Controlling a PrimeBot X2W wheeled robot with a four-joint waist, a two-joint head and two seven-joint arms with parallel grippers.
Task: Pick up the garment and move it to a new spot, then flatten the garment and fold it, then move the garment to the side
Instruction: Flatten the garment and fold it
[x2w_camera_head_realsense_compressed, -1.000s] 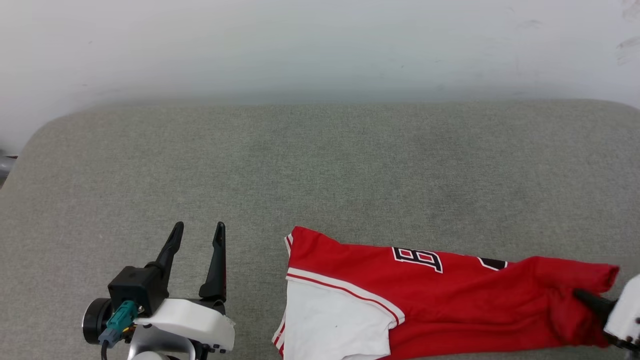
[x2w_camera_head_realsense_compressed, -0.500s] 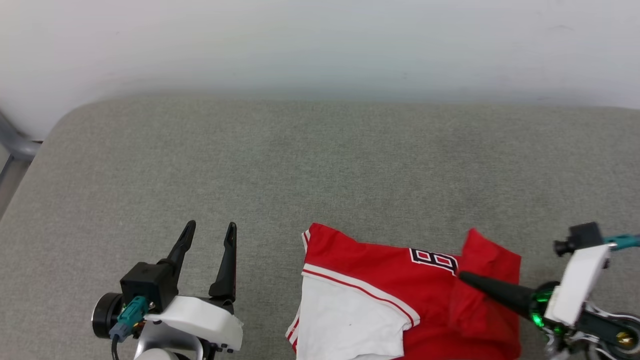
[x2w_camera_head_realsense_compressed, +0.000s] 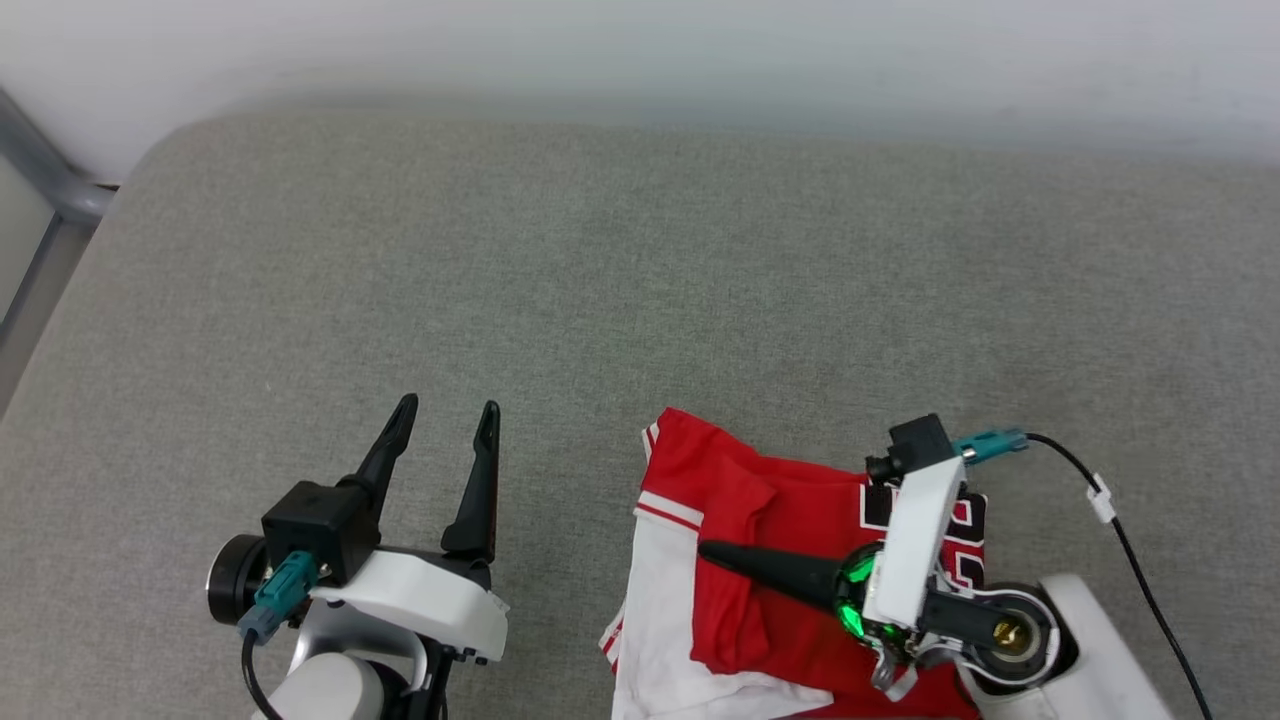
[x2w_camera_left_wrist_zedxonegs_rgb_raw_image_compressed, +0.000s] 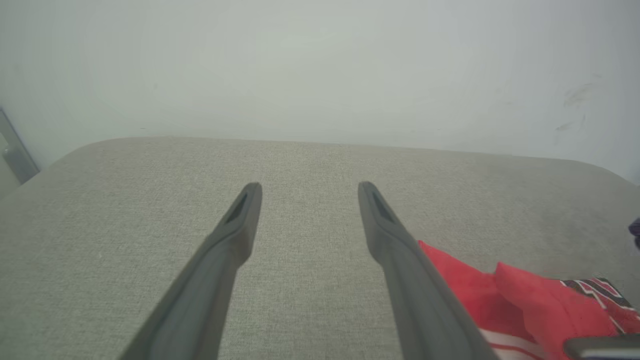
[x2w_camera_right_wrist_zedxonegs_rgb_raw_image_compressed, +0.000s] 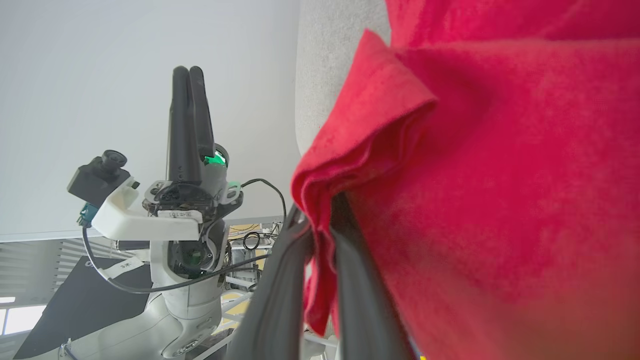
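Lettering (x2w_camera_head_realsense_compressed: 970, 528) on garment (x2w_camera_head_realsense_compressed: 785, 500) partly hidden, unreadable

The red jersey-style T-shirt with white sleeves (x2w_camera_head_realsense_compressed: 790, 505) is lying partly folded at the near edge of the grey fabric-covered padded surface (x2w_camera_head_realsense_compressed: 600, 280), right of centre. The dark-fingered right gripper (x2w_camera_head_realsense_compressed: 710, 551) is reaching leftward across it, pinching a fold on top. The matching left gripper (x2w_camera_head_realsense_compressed: 447, 412) is hovering left of the shirt, apart from it, pointing toward the pale wall (x2w_camera_head_realsense_compressed: 640, 50) behind.
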